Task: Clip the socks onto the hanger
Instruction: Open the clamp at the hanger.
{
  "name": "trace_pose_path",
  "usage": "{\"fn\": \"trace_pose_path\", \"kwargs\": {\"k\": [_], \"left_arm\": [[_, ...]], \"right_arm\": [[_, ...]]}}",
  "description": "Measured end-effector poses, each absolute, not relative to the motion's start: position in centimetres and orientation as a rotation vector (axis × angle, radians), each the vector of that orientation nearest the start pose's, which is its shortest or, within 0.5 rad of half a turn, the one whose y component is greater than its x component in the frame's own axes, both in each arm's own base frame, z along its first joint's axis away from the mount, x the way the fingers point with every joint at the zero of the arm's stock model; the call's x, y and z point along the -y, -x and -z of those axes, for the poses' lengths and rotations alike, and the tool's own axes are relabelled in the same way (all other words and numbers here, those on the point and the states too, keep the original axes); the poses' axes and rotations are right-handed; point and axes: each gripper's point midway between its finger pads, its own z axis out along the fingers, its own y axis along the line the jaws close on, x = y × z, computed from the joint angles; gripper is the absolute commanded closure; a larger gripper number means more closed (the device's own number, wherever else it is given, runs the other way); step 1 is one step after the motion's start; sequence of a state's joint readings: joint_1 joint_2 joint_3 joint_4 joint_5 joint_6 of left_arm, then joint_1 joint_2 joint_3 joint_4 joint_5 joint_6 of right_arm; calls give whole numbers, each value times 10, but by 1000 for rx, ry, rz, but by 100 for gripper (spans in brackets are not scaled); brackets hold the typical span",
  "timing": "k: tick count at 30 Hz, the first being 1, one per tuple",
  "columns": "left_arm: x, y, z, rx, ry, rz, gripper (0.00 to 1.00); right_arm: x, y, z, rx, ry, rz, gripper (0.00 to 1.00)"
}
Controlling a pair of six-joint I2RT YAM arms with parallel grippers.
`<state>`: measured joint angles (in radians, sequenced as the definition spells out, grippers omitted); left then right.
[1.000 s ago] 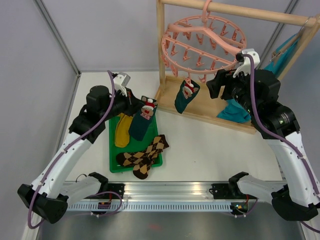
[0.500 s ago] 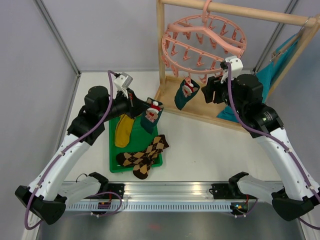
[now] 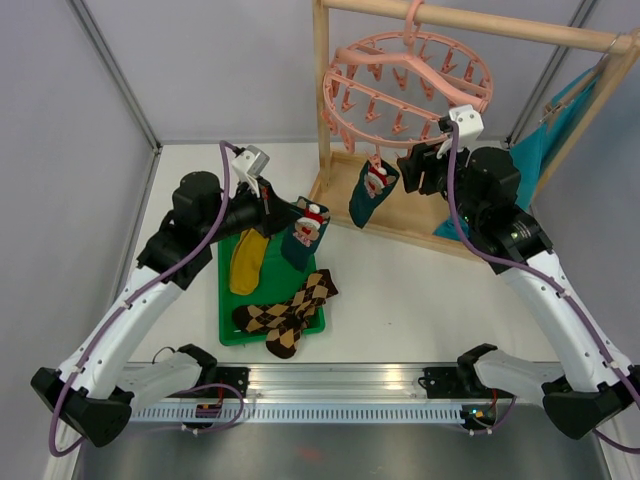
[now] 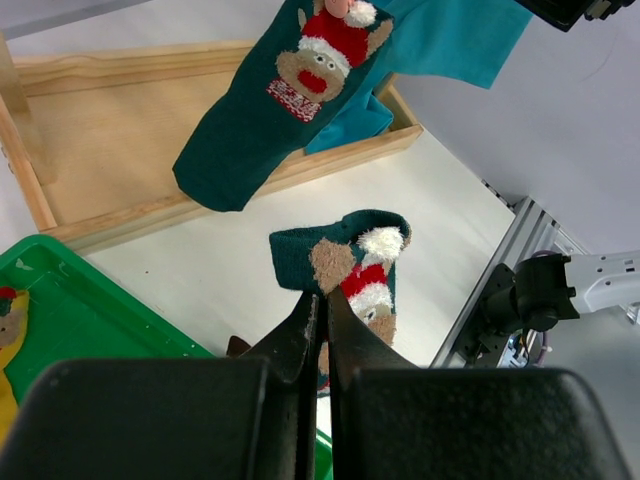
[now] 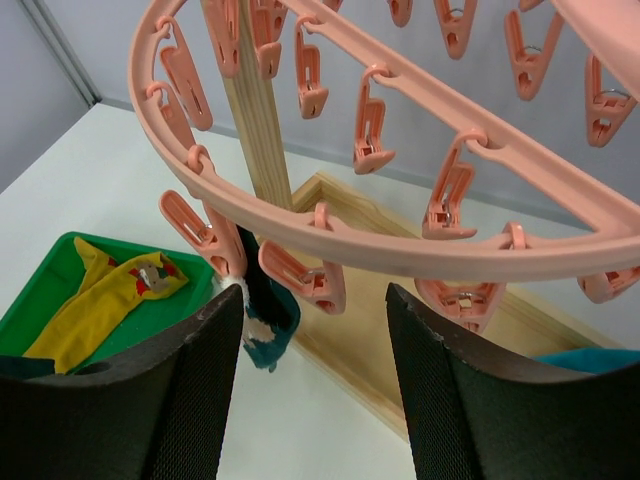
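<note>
Teal sock point(image 4: 340, 265), nipped thinly in shut left jaws, may slip; half-open, empty right jaws could jog the hanger point(image 5: 400, 240).

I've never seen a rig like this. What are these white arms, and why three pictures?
Two white robot arms stand at a table, each ending in a two-finger gripper. One picture looks down from above; the other two come from cameras on each wrist. The left gripper is shut on a teal reindeer sock, held up near the green tray, which holds a yellow sock and brown argyle socks. A matching sock hangs clipped to the pink hanger on the wooden rack. The right gripper is open near the hanger's clips, holding nothing.
</note>
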<state>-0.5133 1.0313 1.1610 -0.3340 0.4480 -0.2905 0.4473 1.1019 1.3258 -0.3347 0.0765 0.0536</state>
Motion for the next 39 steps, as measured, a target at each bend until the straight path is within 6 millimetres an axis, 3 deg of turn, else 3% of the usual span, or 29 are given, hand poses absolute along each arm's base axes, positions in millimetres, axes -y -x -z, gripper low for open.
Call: {"fn": "trace_pose_path", "kwargs": {"k": [8,26,35,39], "left_arm": [[241,-249,-344,-1787,-542,968,98],[242,-248,-344,-1787,-545,970,98],[242,-248,-344,-1787,-546,970,98],[244,-248,-343,-1789,-549,974,98]], "right_arm": [[-157,-353,-386,-1670,276,-310,36],[-159,-363,-379,-1676,268,-300,40],[-159,-367,-376,-1683,261,-289,52],[-159,-368,-376,-1684,255,-288,65]]}}
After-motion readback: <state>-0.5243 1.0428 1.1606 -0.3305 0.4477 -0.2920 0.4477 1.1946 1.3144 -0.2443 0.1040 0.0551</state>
